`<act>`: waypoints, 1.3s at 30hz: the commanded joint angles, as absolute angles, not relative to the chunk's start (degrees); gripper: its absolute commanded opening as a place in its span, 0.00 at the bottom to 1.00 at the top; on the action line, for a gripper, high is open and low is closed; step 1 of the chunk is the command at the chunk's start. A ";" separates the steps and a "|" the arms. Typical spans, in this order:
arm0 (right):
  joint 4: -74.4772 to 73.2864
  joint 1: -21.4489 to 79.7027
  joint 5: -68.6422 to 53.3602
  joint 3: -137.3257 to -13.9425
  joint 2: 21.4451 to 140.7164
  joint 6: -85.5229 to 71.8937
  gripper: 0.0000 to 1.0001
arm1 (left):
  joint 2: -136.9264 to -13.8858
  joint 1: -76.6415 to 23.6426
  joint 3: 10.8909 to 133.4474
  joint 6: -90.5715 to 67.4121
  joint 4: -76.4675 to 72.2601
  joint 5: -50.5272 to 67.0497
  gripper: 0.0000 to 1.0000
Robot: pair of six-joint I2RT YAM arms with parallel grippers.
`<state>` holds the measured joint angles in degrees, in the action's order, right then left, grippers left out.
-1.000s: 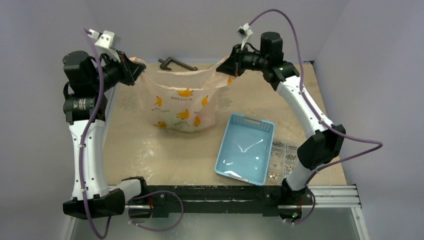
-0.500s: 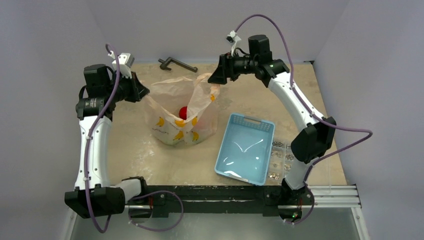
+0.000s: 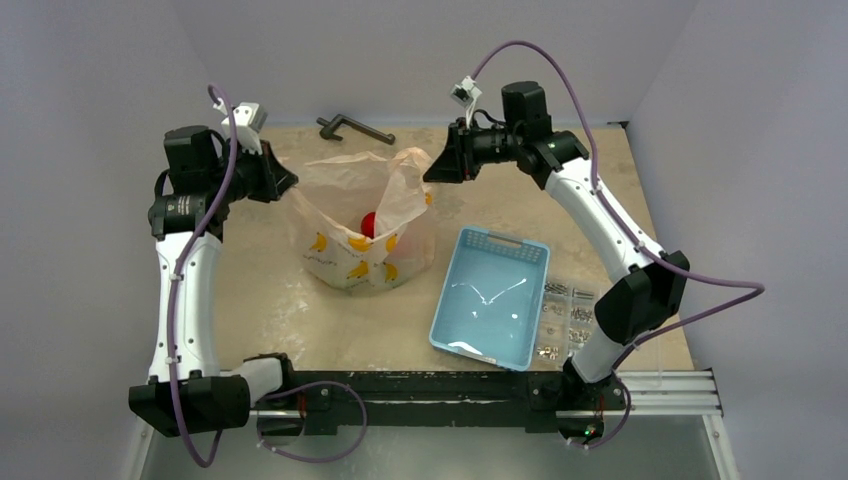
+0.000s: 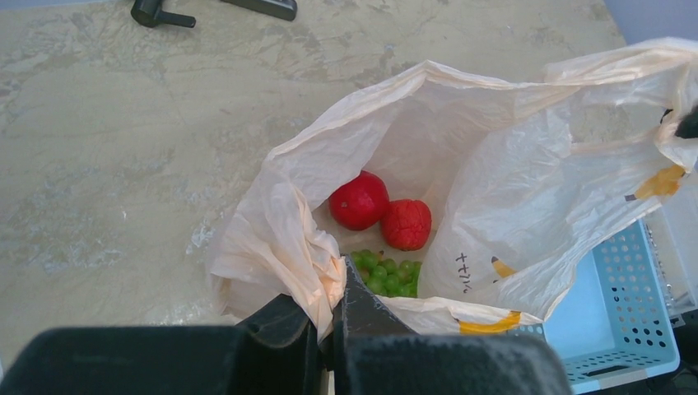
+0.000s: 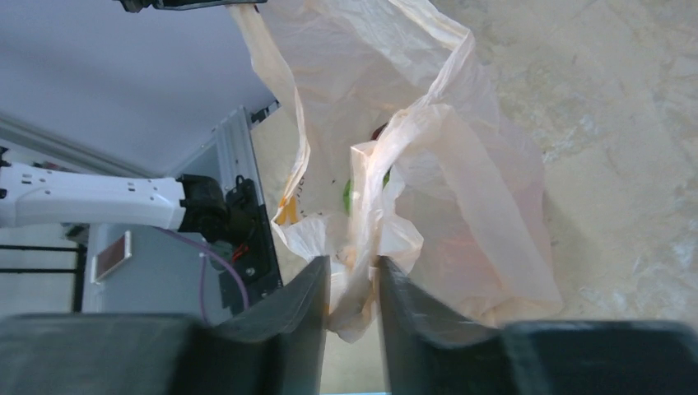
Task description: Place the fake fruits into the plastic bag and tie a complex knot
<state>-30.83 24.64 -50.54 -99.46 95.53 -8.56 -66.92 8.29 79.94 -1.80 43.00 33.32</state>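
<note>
The pale-orange plastic bag (image 3: 360,250) with banana prints stands open at mid-table. In the left wrist view the bag (image 4: 527,181) holds two red fruits (image 4: 359,200) (image 4: 405,224) and the green grape bunch (image 4: 388,273); one red fruit (image 3: 368,223) shows from above. The other fruits are hidden. My left gripper (image 3: 290,183) (image 4: 337,304) is shut on the bag's left handle. My right gripper (image 3: 432,170) (image 5: 354,280) is at the bag's right handle, fingers parted, with the crumpled handle of the bag (image 5: 461,181) loose between them.
A light-blue perforated basket (image 3: 490,300) sits right of the bag, and its corner shows in the left wrist view (image 4: 625,313). A black clamp handle (image 3: 350,127) lies at the back edge. Small metal parts (image 3: 565,318) lie right of the basket.
My left arm came down, so the stretched bag slackened and settled on the table. My right gripper then moved slightly toward the front of the table and its fingers parted on the handle.
</note>
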 commanded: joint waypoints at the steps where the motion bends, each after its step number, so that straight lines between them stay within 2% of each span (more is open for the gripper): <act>1: -25.41 24.77 -55.79 -98.98 95.08 -11.17 0.02 | -65.82 8.70 82.64 -0.39 44.42 33.77 0.07; 2: -22.01 24.76 -58.78 -98.58 94.52 -14.40 0.00 | -66.25 8.74 83.77 -0.26 45.23 33.29 0.15; 4: -13.45 24.65 -60.52 -97.98 93.35 -21.96 0.00 | -67.81 9.79 87.07 1.31 46.95 35.04 0.45; 6: -6.33 24.74 -60.42 -97.64 92.30 -27.04 0.00 | -70.03 10.51 93.29 6.12 50.30 41.40 0.68; 8: 2.69 24.73 -60.50 -94.80 91.31 -33.39 0.00 | -71.97 10.54 100.68 11.68 52.91 47.73 0.83; 11: 7.29 24.77 -60.13 -92.07 91.14 -36.29 0.01 | -71.87 9.36 104.45 17.63 49.97 56.05 0.99; 15: 9.78 24.89 -59.34 -90.18 90.89 -36.99 0.03 | -71.16 -2.95 101.83 24.45 43.37 50.50 1.00; 20: 11.14 25.25 -59.29 -90.83 90.81 -38.22 0.05 | -75.90 -15.04 101.74 20.70 32.78 50.42 1.00; 24: 10.92 25.44 -59.58 -91.90 90.59 -38.56 0.06 | -79.03 -20.77 101.17 26.48 29.93 49.33 1.00; 30: 10.74 26.11 -60.20 -92.17 90.18 -38.06 0.09 | -82.88 -23.19 100.37 31.23 29.02 49.17 1.00; 32: 10.81 26.39 -60.69 -92.41 90.15 -37.57 0.10 | -83.94 -23.20 100.66 32.79 30.48 49.43 0.90; 36: 9.15 26.64 -61.06 -93.89 90.46 -36.31 0.13 | -83.43 -23.12 99.24 35.87 32.35 51.26 0.63; 39: 8.86 26.64 -60.94 -94.96 90.53 -36.92 0.14 | -82.05 -23.11 97.19 38.97 33.88 53.34 0.60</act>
